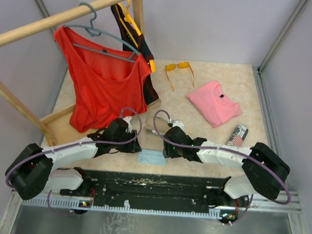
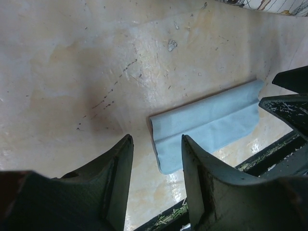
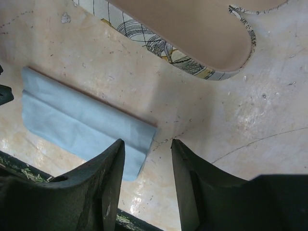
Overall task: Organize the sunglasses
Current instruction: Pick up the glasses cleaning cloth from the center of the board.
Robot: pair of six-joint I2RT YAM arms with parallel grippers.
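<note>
The orange-yellow sunglasses (image 1: 179,70) lie open at the back of the table, far from both grippers. The greyish-lilac pair is out of view. My left gripper (image 1: 136,146) is open and empty, low over the table just left of a folded light-blue cloth (image 1: 152,158). In the left wrist view the gripper (image 2: 155,140) has the cloth's near end (image 2: 207,122) just ahead of it. My right gripper (image 1: 163,148) is open and empty at the cloth's right end. In the right wrist view the gripper (image 3: 147,143) has the cloth (image 3: 82,120) by its left finger.
An open patterned glasses case (image 3: 211,73) lies just beyond the right gripper. A flag-patterned case (image 1: 237,135) stands at right. A folded pink shirt (image 1: 215,102) lies mid-right. A red top (image 1: 102,86) hangs from a wooden rack (image 1: 56,18) at left. The black base rail (image 1: 151,183) is close in front of the cloth.
</note>
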